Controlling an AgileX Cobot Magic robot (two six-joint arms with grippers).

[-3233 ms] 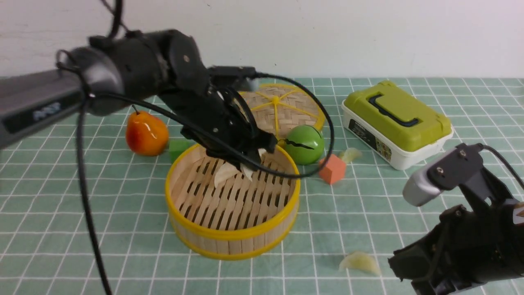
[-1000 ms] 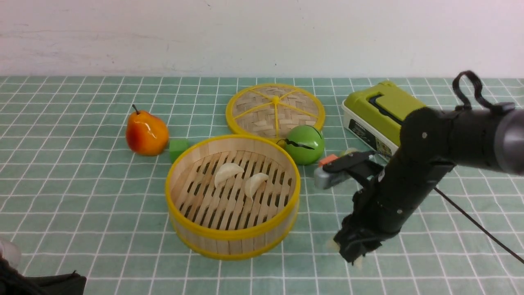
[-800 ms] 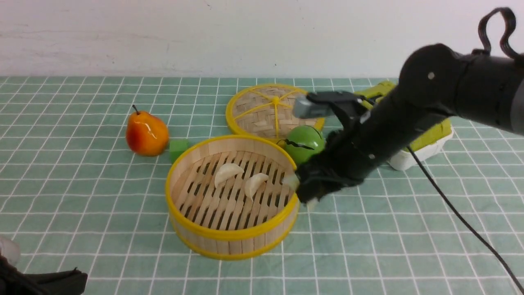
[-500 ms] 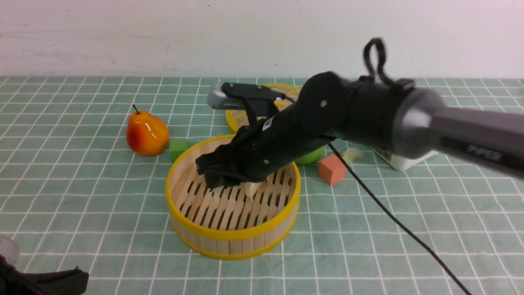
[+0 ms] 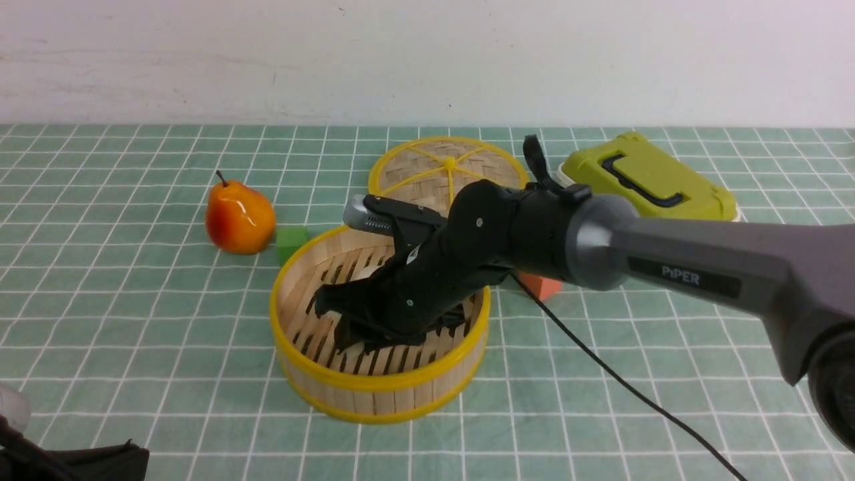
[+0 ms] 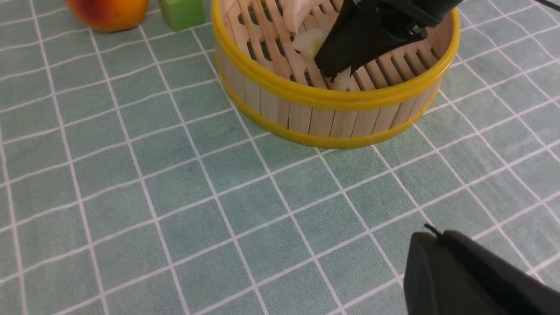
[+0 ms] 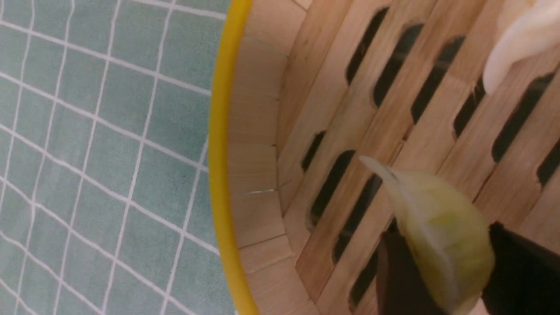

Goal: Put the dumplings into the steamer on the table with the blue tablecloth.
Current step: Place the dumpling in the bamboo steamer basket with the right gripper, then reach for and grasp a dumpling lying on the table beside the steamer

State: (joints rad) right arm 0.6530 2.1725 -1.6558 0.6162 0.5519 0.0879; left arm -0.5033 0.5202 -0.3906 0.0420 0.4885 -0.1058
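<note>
The steamer [image 5: 374, 384] stands mid-table on the blue tablecloth [image 5: 133, 321]. My right gripper [image 5: 334, 327] reaches down inside it, opening around a yellow-green dumpling [image 7: 437, 218] just above the slatted floor near the steamer's wall [image 7: 258, 175]. A white dumpling [image 7: 520, 39] lies on the floor beside it. The left wrist view shows the steamer [image 6: 332, 98], my right gripper [image 6: 341, 65] and two dumplings, one [image 6: 295, 11] further in and one [image 6: 308, 41] nearer the fingers. The arm hides the dumplings in the front view. My left gripper [image 6: 431, 236] is shut and empty, low at the near left [image 5: 67, 461].
A pear [image 5: 239, 217] and a green cube [image 5: 290, 240] sit left of the steamer. The woven lid [image 5: 441, 170] lies behind it. A green lunch box [image 5: 644, 177] stands at the back right. An orange block [image 5: 542, 287] shows under my right arm. Its cable [image 5: 601, 367] trails over the cloth.
My left arm left the steamer and drew back to the near left. My right gripper carried a dumpling from the near right cloth up and down into the steamer.
</note>
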